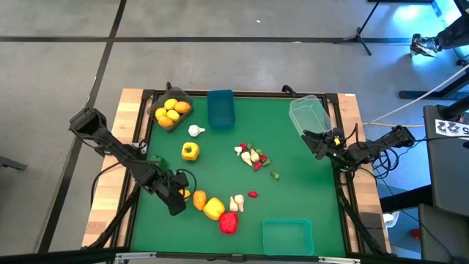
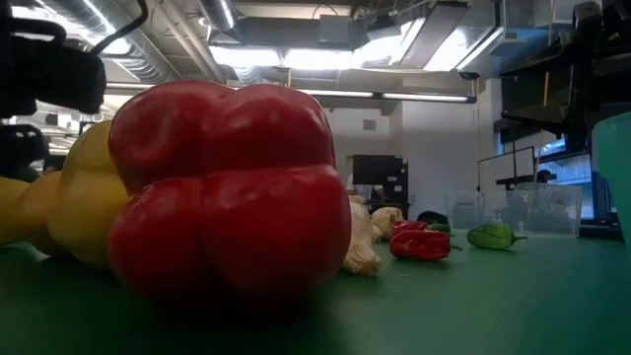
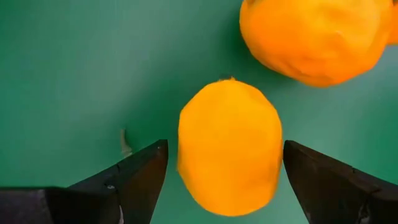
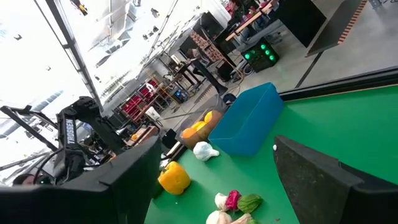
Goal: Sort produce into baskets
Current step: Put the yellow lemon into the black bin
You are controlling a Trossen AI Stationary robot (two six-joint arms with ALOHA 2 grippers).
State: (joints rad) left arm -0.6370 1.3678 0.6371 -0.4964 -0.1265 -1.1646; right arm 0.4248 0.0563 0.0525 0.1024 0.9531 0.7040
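Note:
My left gripper [image 3: 225, 144] points steeply down near the table's front left, open. Its two fingers stand on either side of a yellow-orange round fruit [image 3: 229, 146] that lies on the green mat, with a narrow gap at each side. A second orange fruit [image 3: 311, 37] lies just beyond it. In the high view the gripper [image 1: 178, 199] partly covers the first fruit [image 1: 186, 194]. A yellow pepper [image 1: 213, 208] and a red pepper [image 1: 229, 222] lie to its right. My right gripper [image 1: 316, 143] waits open and level at the right edge, beside the clear basket [image 1: 308, 114].
A dark grey basket [image 1: 171, 110] with several yellow fruits and a blue basket [image 1: 220, 108] stand at the far edge; a teal basket [image 1: 287, 236] stands at the near right. A yellow pepper [image 1: 190, 151], garlic pieces [image 1: 196, 130] and small red and green bits [image 1: 256, 158] lie mid-table.

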